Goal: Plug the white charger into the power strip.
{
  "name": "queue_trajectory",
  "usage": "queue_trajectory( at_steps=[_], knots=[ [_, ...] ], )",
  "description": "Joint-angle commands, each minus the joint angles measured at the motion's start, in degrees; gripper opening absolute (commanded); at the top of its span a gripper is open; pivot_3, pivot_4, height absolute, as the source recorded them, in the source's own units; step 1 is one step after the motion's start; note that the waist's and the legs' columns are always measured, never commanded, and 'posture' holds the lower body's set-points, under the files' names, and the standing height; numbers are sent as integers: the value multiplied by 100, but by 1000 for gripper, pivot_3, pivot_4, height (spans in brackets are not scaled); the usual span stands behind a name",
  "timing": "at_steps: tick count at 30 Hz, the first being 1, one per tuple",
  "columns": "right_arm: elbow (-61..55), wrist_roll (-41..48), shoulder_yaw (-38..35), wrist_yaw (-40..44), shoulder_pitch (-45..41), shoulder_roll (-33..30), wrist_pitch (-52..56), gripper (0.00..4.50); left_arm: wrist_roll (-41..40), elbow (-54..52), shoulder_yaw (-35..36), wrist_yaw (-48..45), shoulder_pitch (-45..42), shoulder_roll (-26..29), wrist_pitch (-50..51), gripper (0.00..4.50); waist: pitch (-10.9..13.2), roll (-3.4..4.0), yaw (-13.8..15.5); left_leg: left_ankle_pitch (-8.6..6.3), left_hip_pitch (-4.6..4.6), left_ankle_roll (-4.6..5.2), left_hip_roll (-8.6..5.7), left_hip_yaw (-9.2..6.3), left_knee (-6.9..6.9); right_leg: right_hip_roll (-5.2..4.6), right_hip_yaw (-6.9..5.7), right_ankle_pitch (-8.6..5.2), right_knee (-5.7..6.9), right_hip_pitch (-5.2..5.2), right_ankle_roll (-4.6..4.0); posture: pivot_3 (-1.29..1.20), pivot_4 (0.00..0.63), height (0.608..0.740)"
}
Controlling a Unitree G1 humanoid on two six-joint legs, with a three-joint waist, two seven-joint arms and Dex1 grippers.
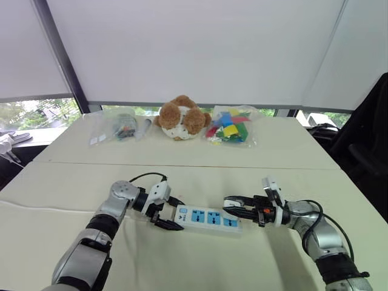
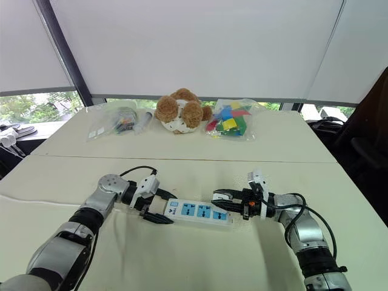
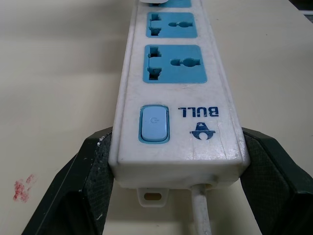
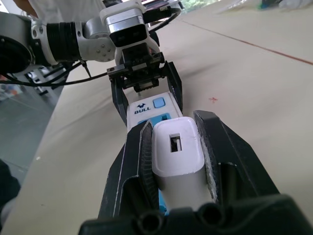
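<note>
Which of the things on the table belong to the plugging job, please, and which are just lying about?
Job:
- white charger, clamped in right pincer
- power strip, switch end clamped in left pincer

Lying about:
- plush toy
- bag of coloured blocks
- clear bag of small items

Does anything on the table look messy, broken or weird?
Nothing looks broken or spilled. The only odd spot is a small red smudge on the table beside the power strip. The left hand clamps the strip's switch end, and the right hand holds the white charger at the other end.
</note>
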Motion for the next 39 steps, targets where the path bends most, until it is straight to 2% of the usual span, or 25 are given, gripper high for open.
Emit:
queue_trajectory(
  at_steps=[1, 9, 18, 20, 21, 23, 25, 26, 31, 34, 39],
  knots=[
    [743, -240, 86, 337, -162, -65, -377, 795, 166, 126, -123, -18, 13, -128, 12, 2991, 0, 0, -4, 0, 1, 0, 0, 0, 2, 0, 0, 0, -1, 3, 0, 0, 150, 739],
    [2105, -755, 504, 743, -434, 92, -1494, 795, 202, 119, -121, -22, 31, -100, -10, 2991, -5, -8, -41, 1, 17, -2, -2, -1, 11, 0, 2, 0, -1, 26, 0, 0, 150, 739],
    [2981, -803, 569, 669, -903, 149, -1551, 795, 201, -126, -68, 14, 187, -23, 152, 2991, -35, -54, -89, 5, 77, -8, 4, -1, 8, -1, 5, 2, -2, 75, -18, 0, 150, 739],
    [2906, -693, 513, 725, -970, 98, -1488, 1817, 221, -57, -71, 77, 178, -35, 65, 2991, -35, -55, -83, 4, 104, -8, 5, 0, 1, -2, 7, 2, -6, 96, -19, 0, 150, 739],
    [2796, -617, 448, 765, -983, 64, -1427, 2180, 238, -134, -68, 120, 199, -36, 160, 2991, -25, -48, -41, 4, 102, -9, 5, 0, 1, -3, 7, 3, -7, 93, -21, 0, 150, 739],
    [2464, -439, 204, 722, -984, 22, -1366, 3219, 233, -83, -49, 179, 196, -46, 96, 2991, -24, -11, -34, 4, 56, -9, 3, -1, 0, -8, 7, 2, -7, 54, -21, 0, 150, 739],
    [1597, -98, -108, 548, -850, -105, -991, 4345, 222, -34, -6, 216, 208, -29, 38, 2991, -13, 9, -18, 8, -1, -12, -2, 1, 3, -9, 11, 7, 0, -2, -16, 0, 150, 739],
    [1115, 50, -232, 484, -726, -190, -835, 4490, 215, -33, 20, 245, 221, -26, 53, 2991, -6, 21, 7, 9, -2, -12, -2, 0, 3, -9, 9, 15, 5, -4, 0, 0, 150, 739],
    [-1723, 742, -822, -98, 677, -849, 296, 4490, 168, -109, 144, 463, 301, -31, 68, 2991, 5, 36, 96, 8, -2, -12, 1, -9, -13, 1, -1, 13, 6, -9, 7, 0, 150, 739],
    [-2914, 1018, -1381, -356, 1952, -1273, 768, 4500, 52, -431, 287, 516, 432, -81, 326, 4427, 15, 28, 81, 7, -3, -13, 0, -8, -16, 2, -2, 2, 0, -9, 3, 0, 150, 739],
    [-3563, 997, -2376, -701, 3527, -1462, 852, 4500, -276, -1366, 503, 726, 826, 107, 815, 4474, 32, 11, -28, 8, -47, -13, 0, 3, -6, -1, 9, 3, -8, -43, 7, 0, 150, 739]
  ],
)
